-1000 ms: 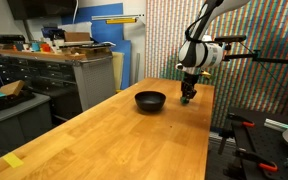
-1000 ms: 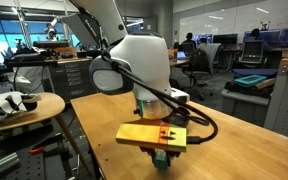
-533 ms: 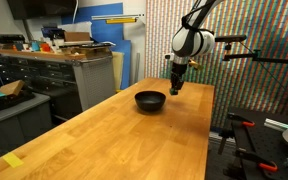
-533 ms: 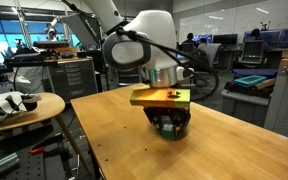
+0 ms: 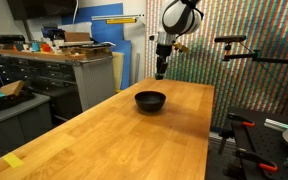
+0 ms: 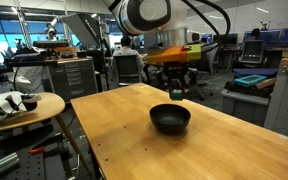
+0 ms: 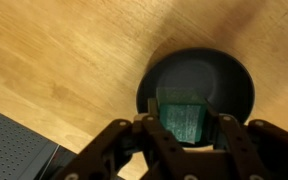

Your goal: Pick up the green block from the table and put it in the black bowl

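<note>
Wrist view: our gripper (image 7: 187,128) clamped tight on green block (image 7: 187,115), black bowl (image 7: 199,68) directly beneath; we judge release next.

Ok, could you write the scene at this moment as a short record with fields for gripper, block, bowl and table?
gripper: raised high above the table, closed on the green block
green block: held between the fingers, in the air, not yet in the bowl
black bowl: upright on the table, seen below the block in the wrist view; looks empty in an exterior view
table: light wood, carries the bowl
task state: block lifted, not released
</note>
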Motion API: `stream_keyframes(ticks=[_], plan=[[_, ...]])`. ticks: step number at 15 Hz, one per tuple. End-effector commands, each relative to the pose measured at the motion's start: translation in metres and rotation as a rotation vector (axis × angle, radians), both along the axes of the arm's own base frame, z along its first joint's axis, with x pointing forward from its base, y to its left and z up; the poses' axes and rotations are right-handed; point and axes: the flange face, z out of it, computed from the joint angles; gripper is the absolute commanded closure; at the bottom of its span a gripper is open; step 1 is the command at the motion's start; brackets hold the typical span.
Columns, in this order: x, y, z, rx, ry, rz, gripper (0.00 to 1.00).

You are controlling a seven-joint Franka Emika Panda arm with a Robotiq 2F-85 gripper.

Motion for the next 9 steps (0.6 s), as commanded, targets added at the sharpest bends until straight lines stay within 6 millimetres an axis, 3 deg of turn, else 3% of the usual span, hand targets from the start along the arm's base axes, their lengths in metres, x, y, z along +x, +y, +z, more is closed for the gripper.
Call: stream_keyframes(ticks=[1,5,9], plan=[[0.016,0.018,0.011,0.043,0.033,0.004,0.83],[0.021,0.044,-0.006,0.093,0.042,0.022,0.83],[0.021,0.056,-0.037,0.14,0.053,-0.002,0.83]])
